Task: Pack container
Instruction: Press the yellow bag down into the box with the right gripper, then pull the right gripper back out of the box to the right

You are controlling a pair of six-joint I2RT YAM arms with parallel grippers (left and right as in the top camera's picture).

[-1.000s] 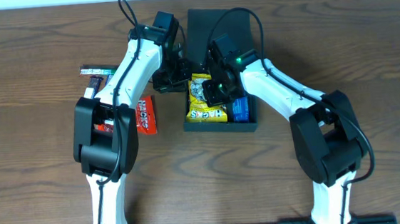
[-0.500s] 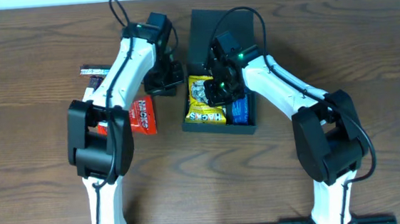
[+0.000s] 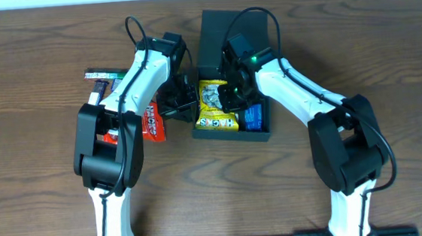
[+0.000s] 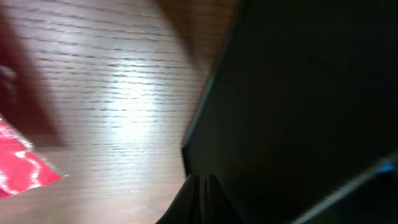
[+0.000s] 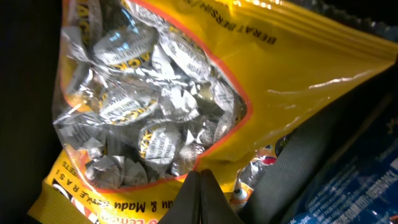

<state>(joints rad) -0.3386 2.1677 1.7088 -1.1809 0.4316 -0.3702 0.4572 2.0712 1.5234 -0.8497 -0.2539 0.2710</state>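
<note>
Pressing the yellow bag (image 5: 186,93) down looks to us like the step in hand. The right tool (image 5: 199,186) has its jaws closed to a point and grips nothing, with its tip at the bag's surface. The bag lies inside the box (image 3: 235,134), which sits at the middle of the table (image 3: 41,169) with its lid (image 3: 223,28) open at the far side.

We would push slowly and on the bag's full middle, not on its sealed edge. The wrapped sweets inside will shift under a narrow tip, and the glossy film may let it skid. A blue packet (image 3: 254,115) lies just beside the bag on the right. The bag's edge seems to stop short of it, so we would press the bag straight down until both lie flat below the rim.

The left tool (image 4: 202,190) is also closed and empty, outside the box and just beside its left wall. We cannot tell whether it touches the wall. From there it could brace the box against sliding while the right tool presses.

A red packet (image 3: 152,121) lies on the table near the left tool, partly under the left arm, and more packets (image 3: 100,75) lie farther left. Both look unpacked to us. Reaching them means swinging the left arm clear of the box. The right arm and its cable hang over the opening, so we judge that arm should lift out before anything else goes in.
</note>
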